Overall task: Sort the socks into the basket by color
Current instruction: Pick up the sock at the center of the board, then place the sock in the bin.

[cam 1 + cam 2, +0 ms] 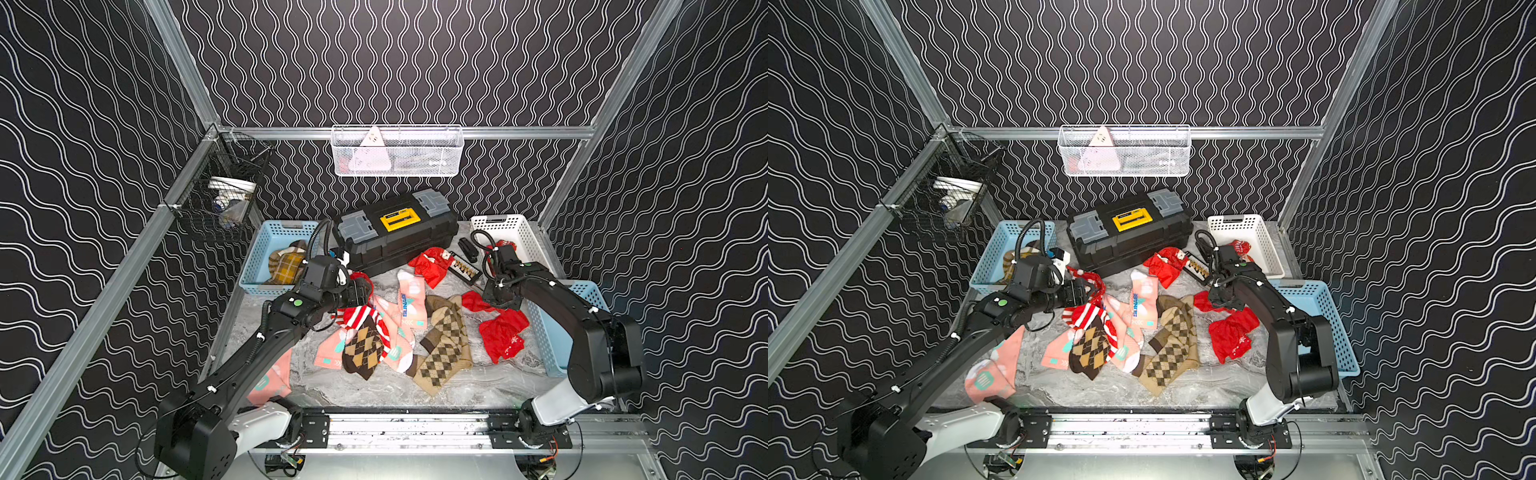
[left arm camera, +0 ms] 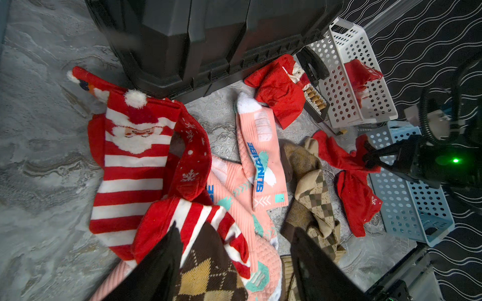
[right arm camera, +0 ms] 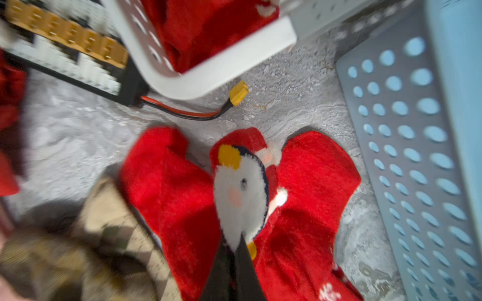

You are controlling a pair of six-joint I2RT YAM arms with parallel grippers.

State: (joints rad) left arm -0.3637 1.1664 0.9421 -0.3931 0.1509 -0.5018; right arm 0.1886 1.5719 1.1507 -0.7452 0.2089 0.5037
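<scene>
Red fleecy fabric is the thing to watch here: the red penguin sock [image 3: 313, 182] lies crumpled on the marble-look tabletop [image 1: 374, 386], off the right end of the black toolbox [image 1: 395, 232] and on the robot's side of it. The right gripper [image 3: 234, 250] has it from above, fingers pressed together on a fold right at the white penguin patch [image 3: 242, 187]. So the sock sits in and under the jaws, with most of it spread out to the left of the pinch. I'd say the step in hand is lifting this one out and taking it to the white basket [image 1: 532, 245], which sits just beside the toolbox's right end and already has a red sock [image 1: 505, 245] in it. To do it well imo: go straight up first so the loose ends hang free, because a tan argyle sock [image 3: 112, 221] touches its edge and could tag along. Then go high enough to clear the basket wall. Also mind the connector board [image 1: 465, 268] with its loose wire, lying between the sock and the toolbox. The left gripper [image 2: 234, 260] is spread wide with nothing in it, hovering over the brown argyle sock [image 2: 208, 276] in the pile in front of the toolbox.
</scene>
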